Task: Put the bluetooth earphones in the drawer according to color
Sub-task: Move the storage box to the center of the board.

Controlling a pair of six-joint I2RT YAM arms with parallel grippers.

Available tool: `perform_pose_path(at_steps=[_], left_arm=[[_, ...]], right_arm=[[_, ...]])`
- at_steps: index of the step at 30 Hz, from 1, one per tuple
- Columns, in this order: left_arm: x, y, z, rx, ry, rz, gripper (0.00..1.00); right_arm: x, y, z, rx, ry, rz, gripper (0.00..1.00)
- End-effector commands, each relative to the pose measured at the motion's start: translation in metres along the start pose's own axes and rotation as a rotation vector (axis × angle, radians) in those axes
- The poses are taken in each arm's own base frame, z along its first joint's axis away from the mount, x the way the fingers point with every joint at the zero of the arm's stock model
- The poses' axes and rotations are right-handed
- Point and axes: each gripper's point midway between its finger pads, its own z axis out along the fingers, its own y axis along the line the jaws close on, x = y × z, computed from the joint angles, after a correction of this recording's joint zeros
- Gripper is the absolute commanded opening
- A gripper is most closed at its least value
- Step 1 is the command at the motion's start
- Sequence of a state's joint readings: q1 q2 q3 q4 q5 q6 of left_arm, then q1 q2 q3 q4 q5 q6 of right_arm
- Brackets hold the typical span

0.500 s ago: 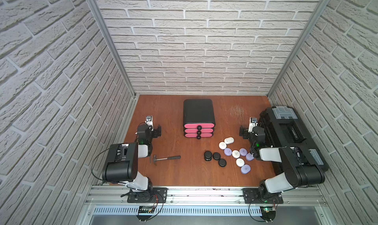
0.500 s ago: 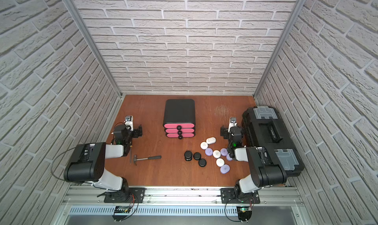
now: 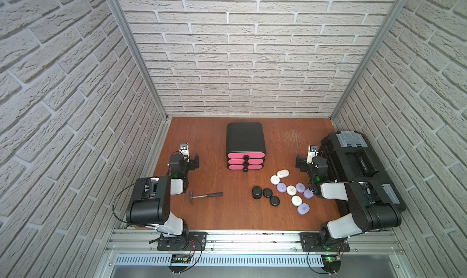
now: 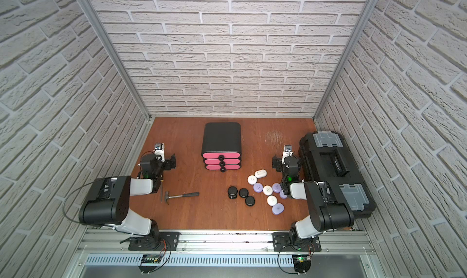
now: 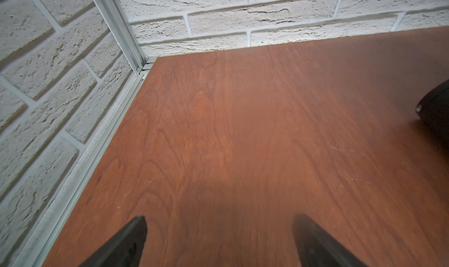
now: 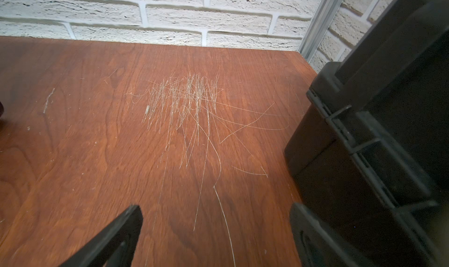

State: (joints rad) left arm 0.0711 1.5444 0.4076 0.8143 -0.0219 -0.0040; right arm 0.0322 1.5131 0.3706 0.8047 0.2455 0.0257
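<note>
Still, nothing is changing: the left gripper (image 3: 194, 162) and right gripper (image 3: 300, 163) are idling, jaws spread, so the pebble-shaped plastic earphone cases (image 3: 291, 189) are waiting unsorted beside the shut pink-fronted black drawer cabinet (image 3: 245, 137).

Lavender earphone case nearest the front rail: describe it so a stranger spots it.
Find the small black cabinet with three pink drawer fronts. To the robot's right of it, white and lavender pebble-shaped cases trail frontward. The lavender plastic case ends that trail, beside a white case.
</note>
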Motion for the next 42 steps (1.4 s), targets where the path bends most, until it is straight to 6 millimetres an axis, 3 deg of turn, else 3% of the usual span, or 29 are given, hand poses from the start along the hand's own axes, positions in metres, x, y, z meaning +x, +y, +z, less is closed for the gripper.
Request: perform_pose_path(at_steps=[1,12,14,18,21,26,31,37,40,42], left_arm=[[-0.003,0.004,0.0,-0.013,-0.018,-0.012,0.98],[-0.004,0.003,-0.001,-0.013,-0.023,-0.012,0.98],[-0.013,-0.003,-0.006,0.019,-0.027,0.011,0.98],[-0.029,-0.001,-0.019,-0.03,0.037,0.017,0.98],[-0.043,-0.007,-0.033,-0.034,-0.008,0.031,0.98],[-0.078,-0.023,-0.072,-0.006,-0.134,0.046,0.98],[-0.103,-0.035,-0.112,0.062,-0.174,-0.098,0.98],[-0.103,-0.052,-0.138,0.199,-0.195,-0.34,0.98],[-0.087,-0.057,-0.137,0.215,-0.092,-0.439,0.98],[-0.092,-0.064,-0.145,0.273,-0.088,-0.429,0.98]], right_arm=[[-0.018,-0.002,0.002,0.007,-0.059,0.009,0.99],[-0.018,0.004,0.0,-0.031,-0.067,-0.004,0.99],[-0.02,0.024,-0.004,-0.142,-0.08,-0.06,0.99],[-0.037,0.022,-0.019,-0.146,-0.1,-0.058,0.99],[-0.049,0.02,-0.028,-0.145,-0.006,-0.04,0.99],[-0.068,0.025,-0.055,-0.204,-0.065,0.027,0.99],[-0.096,0.034,-0.085,-0.301,-0.065,0.175,0.99],[-0.101,0.04,-0.113,-0.369,0.022,0.323,0.99],[-0.089,0.04,-0.12,-0.363,0.134,0.4,0.99],[-0.085,0.051,-0.124,-0.43,0.152,0.423,0.99]])
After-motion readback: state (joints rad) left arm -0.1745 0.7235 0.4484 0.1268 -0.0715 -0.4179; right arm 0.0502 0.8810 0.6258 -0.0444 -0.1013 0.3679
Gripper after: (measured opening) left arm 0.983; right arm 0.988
